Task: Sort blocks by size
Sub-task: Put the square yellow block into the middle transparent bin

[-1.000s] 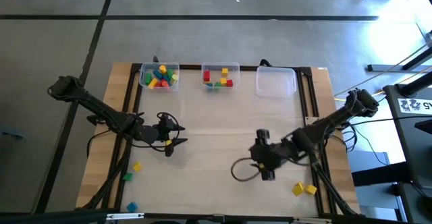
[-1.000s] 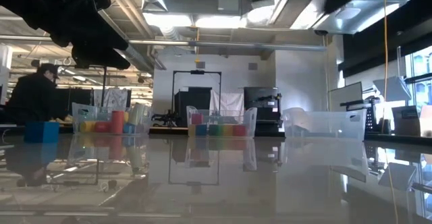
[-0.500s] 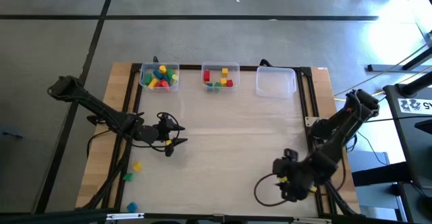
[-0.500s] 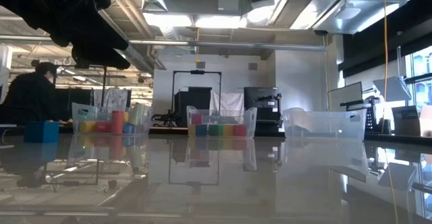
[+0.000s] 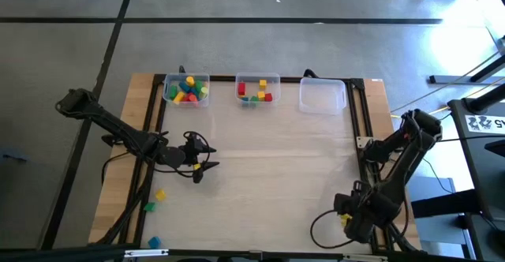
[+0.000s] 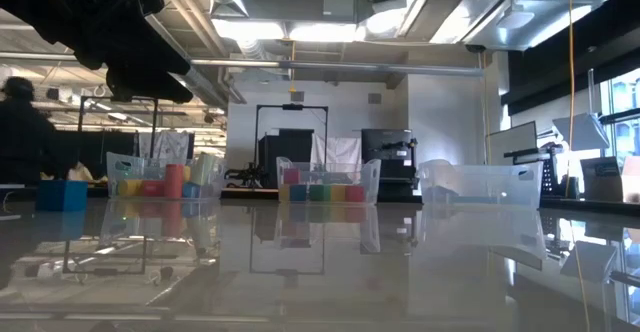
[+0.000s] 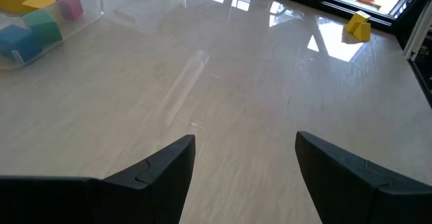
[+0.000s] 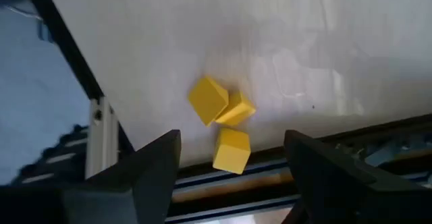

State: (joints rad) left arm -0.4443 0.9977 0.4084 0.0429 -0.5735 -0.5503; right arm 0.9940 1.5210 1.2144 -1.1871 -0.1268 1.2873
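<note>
Three yellow blocks (image 8: pixel 208 99), (image 8: pixel 237 109), (image 8: pixel 231 150) lie close together on the table by its right rail. My right gripper (image 8: pixel 233 143) hangs open above them, pointing down, at the near right corner (image 5: pixel 357 218), touching nothing. My left gripper (image 5: pixel 197 165) waits open over the table's left half, with nothing between its fingers (image 7: pixel 246 143). Loose yellow (image 5: pixel 160 194), green (image 5: pixel 149 207) and blue (image 5: pixel 154 242) blocks lie near the left edge. Several blocks sit in the far-left bin (image 5: pixel 187 89) and the middle bin (image 5: pixel 258 88).
A third clear bin (image 5: pixel 322 96) stands at the far right with nothing in it. Black rails (image 5: pixel 364 128) run along the table's left and right sides. In the low view a person (image 6: pixel 20 132) shows in the room beyond the table.
My right gripper has swung from the table's middle right toward the near right corner, sunk a little, tipped to point down and rolled about its axis. It now hangs over the yellow blocks. Its fingers stay open.
</note>
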